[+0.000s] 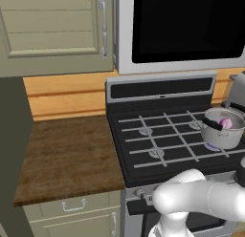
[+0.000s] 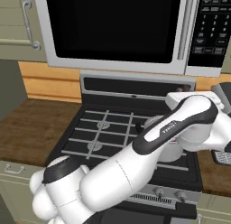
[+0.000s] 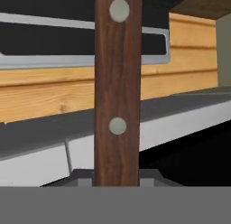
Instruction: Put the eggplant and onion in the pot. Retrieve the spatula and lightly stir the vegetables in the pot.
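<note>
hand view has the spatula (image 3: 117, 90) handle rising straight up from between the jaws, apparently clamped, while the pot (image 1: 223, 128) with the onion (image 1: 226, 123) sits close by; a thin grip could slip or twist while stirring.

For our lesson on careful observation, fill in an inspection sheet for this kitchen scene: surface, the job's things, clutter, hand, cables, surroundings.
Surface: black stove top with grey grates; brown wooden counter to its left.
Job's things: steel pot on the stove's right side, with the pink onion inside; a brown wooden spatula handle with two pale rivets stands upright, close in the hand view. Eggplant: cannot tell.
Clutter: nothing seen.
Hand: fingers hidden; cannot tell whether it grips the handle.
Cables: nothing seen.
Surroundings: microwave above the stove, pale green cabinets, wooden backsplash, and drawers below the counter.
</note>
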Robot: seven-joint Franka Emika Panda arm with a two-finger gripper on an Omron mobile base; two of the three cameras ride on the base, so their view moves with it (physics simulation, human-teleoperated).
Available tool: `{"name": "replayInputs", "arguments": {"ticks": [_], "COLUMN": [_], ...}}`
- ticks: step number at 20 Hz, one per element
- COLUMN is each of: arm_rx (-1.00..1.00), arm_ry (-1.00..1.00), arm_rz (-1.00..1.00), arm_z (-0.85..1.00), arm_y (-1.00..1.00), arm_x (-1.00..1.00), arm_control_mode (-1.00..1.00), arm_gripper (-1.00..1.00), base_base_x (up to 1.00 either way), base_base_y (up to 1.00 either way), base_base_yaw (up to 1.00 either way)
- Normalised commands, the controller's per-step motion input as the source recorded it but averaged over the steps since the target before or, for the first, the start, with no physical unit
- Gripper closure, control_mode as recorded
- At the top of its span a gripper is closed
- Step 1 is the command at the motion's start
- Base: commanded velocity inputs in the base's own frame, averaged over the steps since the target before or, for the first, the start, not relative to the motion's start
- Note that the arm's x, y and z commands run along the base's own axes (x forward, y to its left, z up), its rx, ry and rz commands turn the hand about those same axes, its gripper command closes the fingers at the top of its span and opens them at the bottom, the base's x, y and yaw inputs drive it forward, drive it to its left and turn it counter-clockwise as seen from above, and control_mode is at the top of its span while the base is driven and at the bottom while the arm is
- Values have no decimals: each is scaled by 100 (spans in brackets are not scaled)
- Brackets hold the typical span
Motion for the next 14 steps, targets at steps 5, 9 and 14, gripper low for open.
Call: {"name": "replayInputs", "arguments": {"ticks": [5, 9, 14], "arm_rx": [0, 0, 0], "arm_ry": [5, 0, 4], "arm_rz": [-13, -15, -14], "arm_z": [-40, -57, -21], "arm_y": [-10, 0, -1], "arm_x": [60, 29, 31], "arm_control_mode": [-100, -100, -100], "arm_gripper": [100, 100, 100], "base_base_x": [0, 0, 0], "base_base_y": [0, 0, 0], "base_base_yaw": [0, 0, 0]}}
